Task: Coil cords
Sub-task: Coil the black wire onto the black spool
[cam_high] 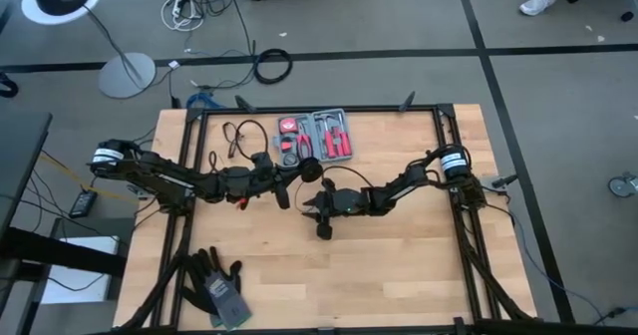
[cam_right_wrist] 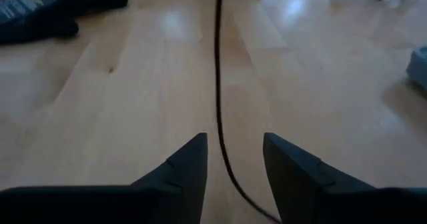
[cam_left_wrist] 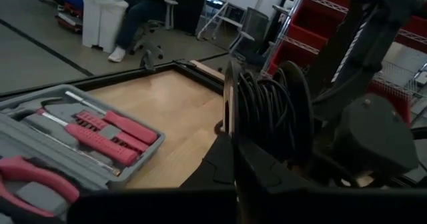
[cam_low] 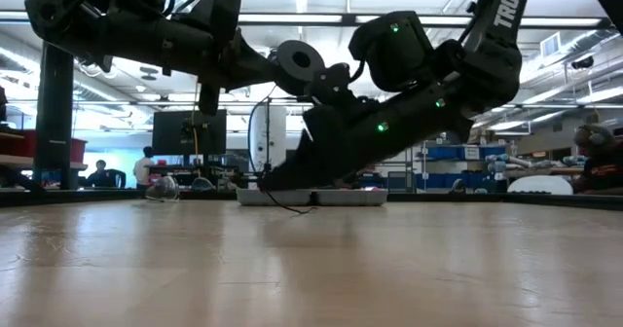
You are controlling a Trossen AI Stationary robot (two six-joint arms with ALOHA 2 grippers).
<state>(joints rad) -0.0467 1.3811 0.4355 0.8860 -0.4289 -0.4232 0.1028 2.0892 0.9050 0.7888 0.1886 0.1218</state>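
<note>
Pale wood-plank surface [cam_right_wrist: 100,117]: thin black cord [cam_right_wrist: 218,84] runs between my right tool's [cam_right_wrist: 233,164] parted fingers; left tool [cam_left_wrist: 233,177] clamps the wound round spool [cam_left_wrist: 267,111] beside the cord.

An open grey tool kit [cam_high: 321,136] with red-handled tools lies at the far middle of the wooden counter [cam_high: 399,265]; dark grey work gloves [cam_high: 217,285] lie near left.

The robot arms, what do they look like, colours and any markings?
Both arms are black jointed links. The right arm carries white TROSSEN lettering and small green lights on its housing. Each arm has a white-banded joint near its base, and black cables run along the left arm. The right gripper has two dark wedge-shaped fingers.
</note>
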